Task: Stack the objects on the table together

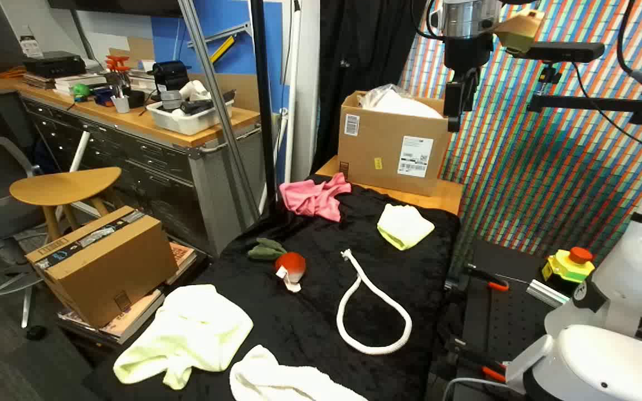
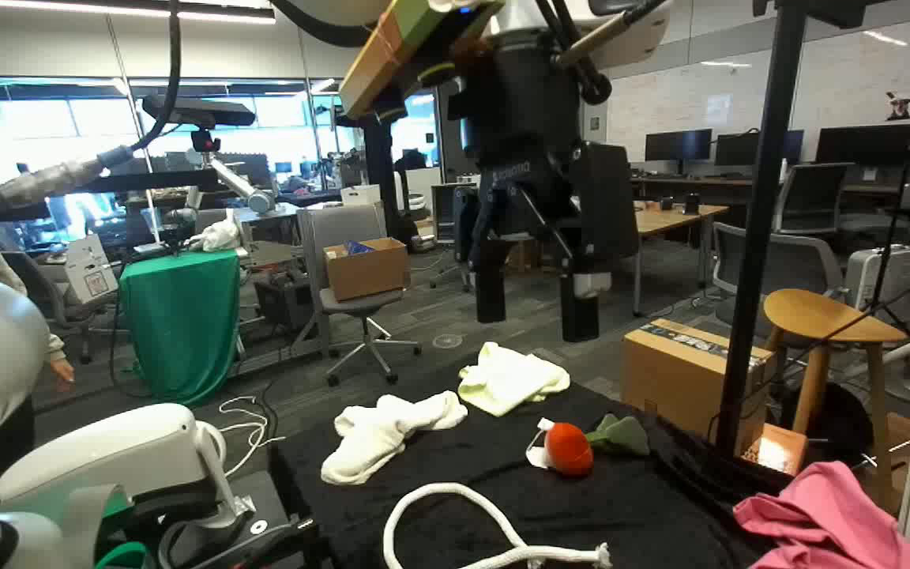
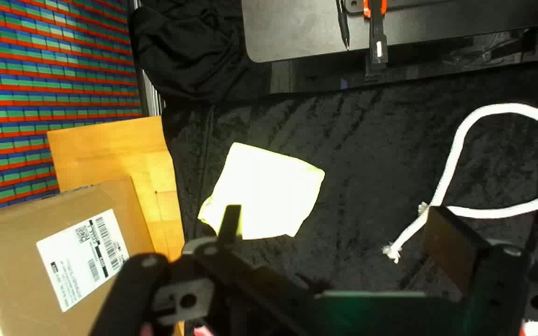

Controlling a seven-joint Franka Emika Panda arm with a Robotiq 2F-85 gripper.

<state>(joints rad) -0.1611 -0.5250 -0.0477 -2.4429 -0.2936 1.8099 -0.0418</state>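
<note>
A: Gripper (image 2: pixel 535 312)?
B: Jaws wide apart, holding nothing, raised above the black-draped surface (image 1: pixel 310 317).
A: Objects?
B: All on it, spread out. Pink cloth (image 1: pixel 316 197) and yellow-green cloth (image 1: pixel 404 225) near cardboard box (image 1: pixel 385 139); white rope loop (image 1: pixel 377 350), red-and-white item (image 1: pixel 292 263) mid-surface; pale yellow cloth (image 1: pixel 193 328), white cloth (image 1: pixel 285 381) at opposite end.

Four cloths (image 1: pixel 187 328), one rope loop (image 1: pixel 378 350), one red-and-white item (image 1: pixel 291 264)

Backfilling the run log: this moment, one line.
gripper: open, empty, raised | table: pink cloth, yellow-green cloth, pale yellow cloth, white cloth, rope loop, red-and-white item | stack: none
</note>
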